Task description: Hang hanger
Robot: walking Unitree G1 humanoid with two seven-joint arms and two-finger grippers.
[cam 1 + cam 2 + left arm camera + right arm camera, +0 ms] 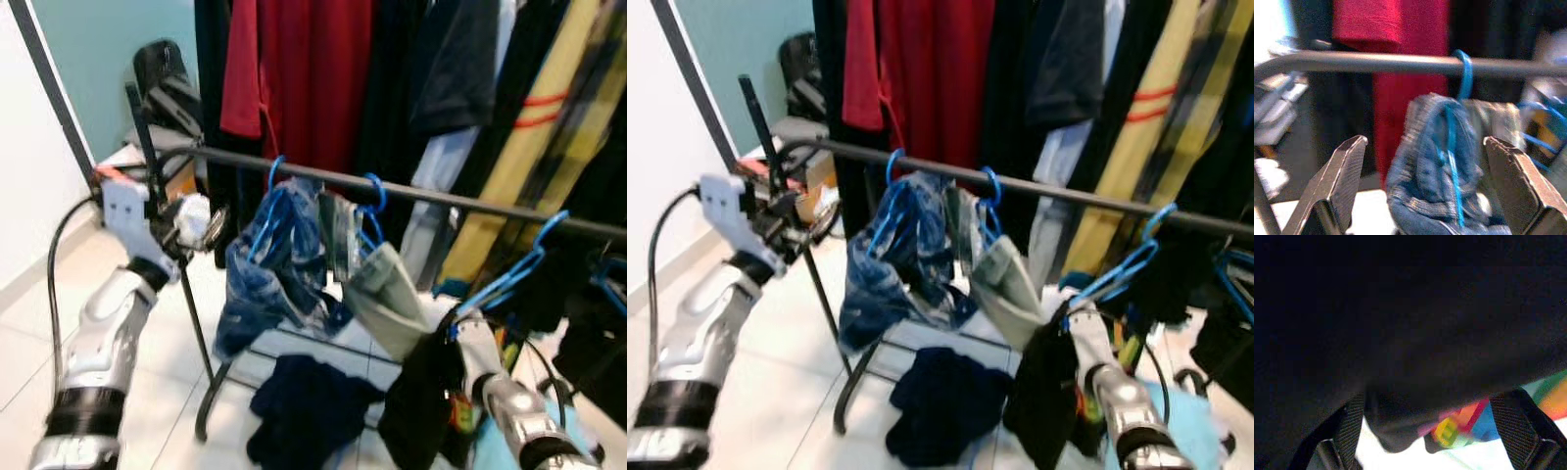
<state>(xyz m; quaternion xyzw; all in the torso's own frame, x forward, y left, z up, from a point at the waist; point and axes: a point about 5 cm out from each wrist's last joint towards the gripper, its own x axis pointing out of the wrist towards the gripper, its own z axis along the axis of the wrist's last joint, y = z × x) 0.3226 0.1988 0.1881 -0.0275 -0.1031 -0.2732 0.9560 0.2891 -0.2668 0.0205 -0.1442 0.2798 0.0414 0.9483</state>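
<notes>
Left eye view: A dark rail runs from left to right across the scene, with clothes hanging thick behind it. Two blue hangers are hooked on the rail: one carrying jeans, the next to its right carrying a grey garment. A third blue hanger sits at the right, its hook raised just at the rail; whether it touches cannot be told. A black garment hangs below it. The right arm rises from the lower right to this hanger; its jaws are hidden by cloth, so their state cannot be told. The left gripper is raised at the left end of the rail, beside the rack's upright post. A dark heap of cloth lies on the rack's lower bars under the rail.

Right eye view: The same layout appears. The third hanger's hook stands near the rail, right of the grey garment.

Left wrist view: The jaws are spread wide and empty. Between the fingers, further off, the jeans hang on their blue hanger from the rail, a red garment behind.

Right wrist view: Black cloth covers nearly everything. Two fingers show apart at the lower corners; a bright multicoloured object lies beyond, unidentifiable.
</notes>
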